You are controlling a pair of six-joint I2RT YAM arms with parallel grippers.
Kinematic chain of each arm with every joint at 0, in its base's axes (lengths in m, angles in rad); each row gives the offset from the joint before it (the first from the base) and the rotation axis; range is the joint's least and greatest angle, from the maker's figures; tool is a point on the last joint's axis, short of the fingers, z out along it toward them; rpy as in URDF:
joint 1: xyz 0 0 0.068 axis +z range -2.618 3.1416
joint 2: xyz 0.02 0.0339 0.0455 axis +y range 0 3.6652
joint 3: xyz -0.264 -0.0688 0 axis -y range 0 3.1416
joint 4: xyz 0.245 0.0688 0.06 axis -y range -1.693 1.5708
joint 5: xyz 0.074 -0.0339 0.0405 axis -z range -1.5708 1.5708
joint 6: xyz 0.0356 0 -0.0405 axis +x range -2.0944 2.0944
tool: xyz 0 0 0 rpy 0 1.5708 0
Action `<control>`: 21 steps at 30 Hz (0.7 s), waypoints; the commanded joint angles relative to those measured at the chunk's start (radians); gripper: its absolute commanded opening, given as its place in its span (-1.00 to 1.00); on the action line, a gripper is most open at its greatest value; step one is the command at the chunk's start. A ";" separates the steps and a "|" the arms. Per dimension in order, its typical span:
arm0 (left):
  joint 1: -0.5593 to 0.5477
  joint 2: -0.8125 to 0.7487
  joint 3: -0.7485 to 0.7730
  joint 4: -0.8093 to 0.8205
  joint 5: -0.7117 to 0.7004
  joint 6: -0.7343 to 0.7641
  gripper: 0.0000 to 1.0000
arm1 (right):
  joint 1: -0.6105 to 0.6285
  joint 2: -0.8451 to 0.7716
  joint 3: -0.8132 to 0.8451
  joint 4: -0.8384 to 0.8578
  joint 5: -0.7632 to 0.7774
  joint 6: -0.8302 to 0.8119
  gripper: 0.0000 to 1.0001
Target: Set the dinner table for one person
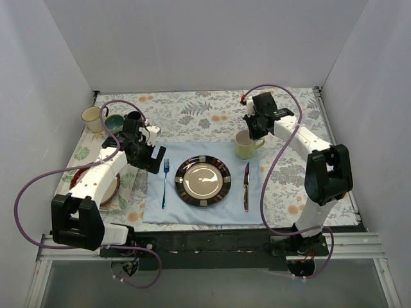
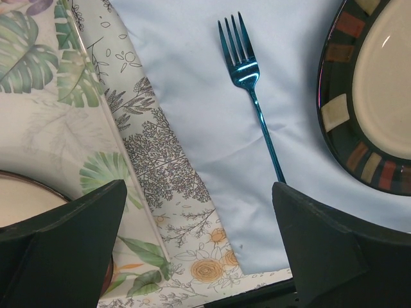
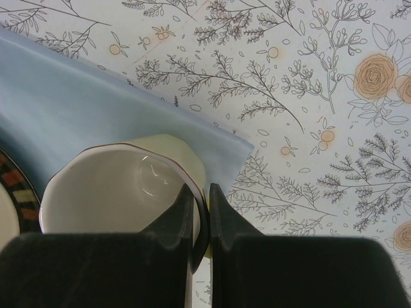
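White walls box in the dinner table (image 1: 212, 109), which spreads under the plate (image 1: 203, 181). Left of the plate, the left gripper (image 2: 199, 205) hangs by a fork (image 2: 253, 96), jaws fully spread and empty. Beyond the plate's right side, the right gripper (image 3: 200, 218) pinches a mug (image 3: 115, 186) by its rim.

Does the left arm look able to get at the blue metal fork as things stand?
Probably yes: the left gripper hangs open right above the blue metal fork, with nothing covering it.

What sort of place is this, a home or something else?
Likely a robot test booth: plain white walls box in the table, and the left arm and right arm are mounted on a metal rail.
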 commanded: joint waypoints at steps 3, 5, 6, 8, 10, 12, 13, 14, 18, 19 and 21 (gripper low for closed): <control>-0.002 -0.049 -0.019 0.000 -0.007 0.000 0.96 | -0.003 0.003 0.053 0.105 0.025 0.009 -0.97; -0.002 -0.049 -0.022 -0.003 -0.013 0.004 0.96 | -0.009 0.005 0.041 0.096 0.004 0.008 -0.97; -0.002 -0.051 -0.022 -0.003 -0.011 0.006 0.96 | -0.014 -0.001 0.031 0.100 -0.003 0.013 -0.97; -0.002 -0.049 -0.020 -0.003 -0.013 0.006 0.96 | -0.020 -0.007 0.007 0.118 -0.009 0.021 -0.97; -0.002 -0.048 -0.020 -0.002 -0.013 0.006 0.96 | -0.020 -0.003 0.002 0.117 -0.018 0.021 -0.97; -0.002 -0.048 -0.019 0.000 -0.011 0.003 0.96 | -0.020 0.013 0.016 0.086 -0.061 0.019 -0.97; -0.002 -0.048 -0.017 -0.002 -0.010 0.003 0.96 | -0.022 0.019 0.024 0.070 -0.062 0.021 -0.56; -0.001 -0.048 -0.017 -0.003 -0.008 0.003 0.96 | -0.023 0.025 0.034 0.041 -0.061 0.027 -0.35; -0.002 -0.051 -0.014 -0.012 -0.022 0.003 0.96 | -0.025 -0.003 0.096 0.030 -0.050 0.042 0.68; -0.002 -0.054 -0.013 -0.015 -0.025 0.004 0.97 | -0.026 -0.012 0.108 0.033 -0.050 0.044 0.78; -0.002 -0.058 -0.008 -0.017 -0.033 0.003 0.96 | -0.025 -0.053 0.134 0.045 -0.012 0.044 0.97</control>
